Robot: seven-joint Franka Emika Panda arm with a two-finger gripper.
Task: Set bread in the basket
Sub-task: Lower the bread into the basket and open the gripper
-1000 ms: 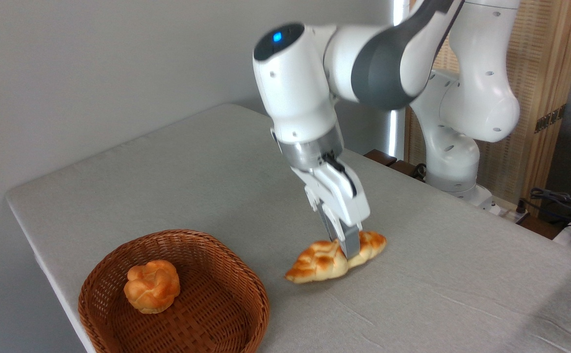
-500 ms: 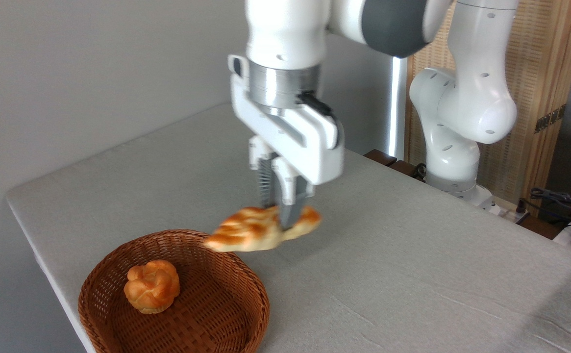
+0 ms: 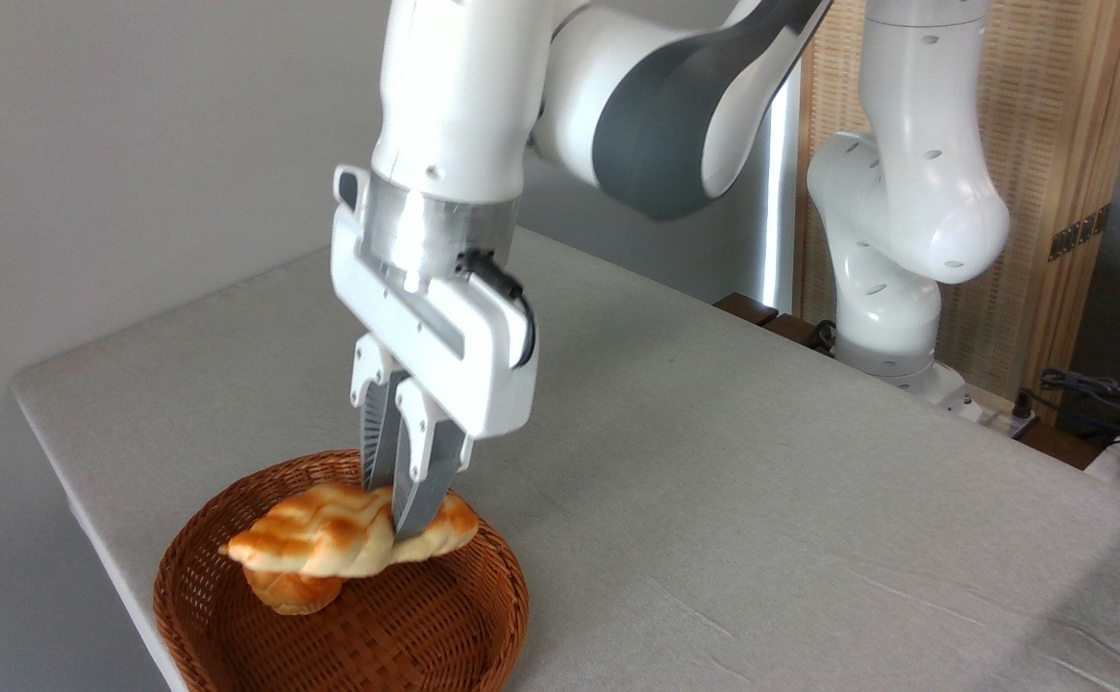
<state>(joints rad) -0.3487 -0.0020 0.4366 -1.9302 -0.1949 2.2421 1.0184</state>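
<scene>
Gripper (image 3: 404, 514) clenched on bread (image 3: 353, 531), held level over basket (image 3: 483, 586), probably just clearing bun (image 3: 292, 591) beneath, ready for release.

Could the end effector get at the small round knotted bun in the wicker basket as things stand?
Probably not. The end effector is shut on the long braided golden loaf, which sits right over the small round knotted bun in the round reddish-brown wicker basket, covering most of it.

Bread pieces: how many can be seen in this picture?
2: the braided bread, held by the gripper above the basket, and a round bun in the basket, partly hidden beneath it.
</scene>
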